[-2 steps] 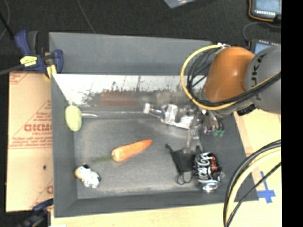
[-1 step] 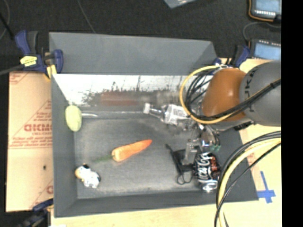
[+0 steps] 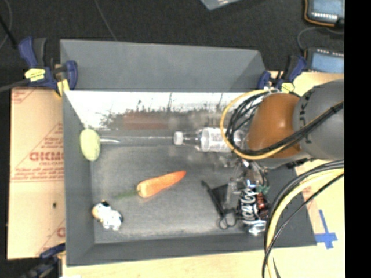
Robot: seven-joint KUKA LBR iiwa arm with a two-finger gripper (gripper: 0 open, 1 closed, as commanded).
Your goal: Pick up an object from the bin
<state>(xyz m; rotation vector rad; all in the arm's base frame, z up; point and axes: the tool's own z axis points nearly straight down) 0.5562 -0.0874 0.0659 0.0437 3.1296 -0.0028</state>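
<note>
I judge this the approach: jaws low at the bin's (image 3: 162, 68) right end, open or closed I cannot tell; next, centre over one thing.

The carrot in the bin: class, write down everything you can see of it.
The carrot is orange and tapered, seemingly a plastic toy, with a thin green stalk at its thick end. It lies flat near the middle of the bin floor, thick end lower left, tip pointing upper right. It touches only the floor, apart from everything else.

clear bottle (image 3: 204, 139) blurred, its base hidden behind orange cover (image 3: 272, 123)
</note>
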